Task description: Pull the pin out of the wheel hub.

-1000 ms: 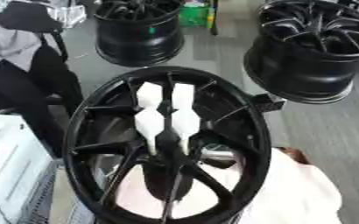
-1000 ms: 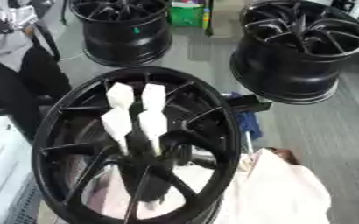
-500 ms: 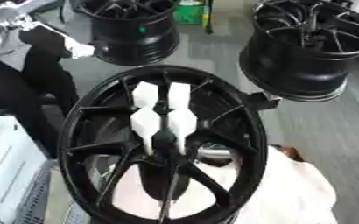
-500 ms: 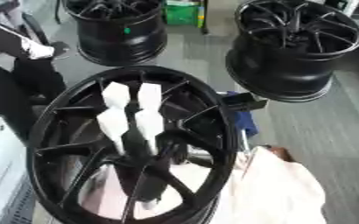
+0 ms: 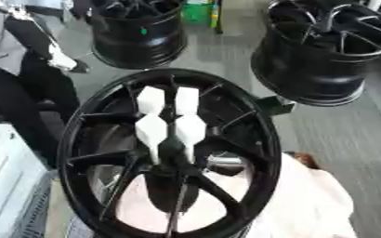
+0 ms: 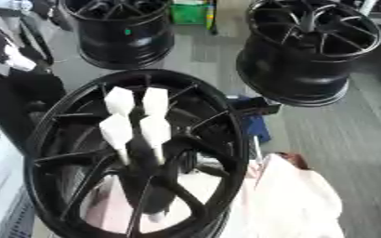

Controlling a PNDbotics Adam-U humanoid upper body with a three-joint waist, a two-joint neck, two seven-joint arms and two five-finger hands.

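We see the black wheel hub [image 5: 165, 153] standing close before us, its spokes meeting at the centre, and four white tapered pins [image 5: 167, 122] sit in a tight cluster between the upper spokes, their long axes running from the rim down toward the centre. Only our left hand shows, at the upper left of both views, so we cannot say how the right hand's fingers stand or which arm is nearer. We judge the reach must come in from below or the side, then draw along the pin's length. A pale cloth [image 6: 295, 204] lies at lower right.
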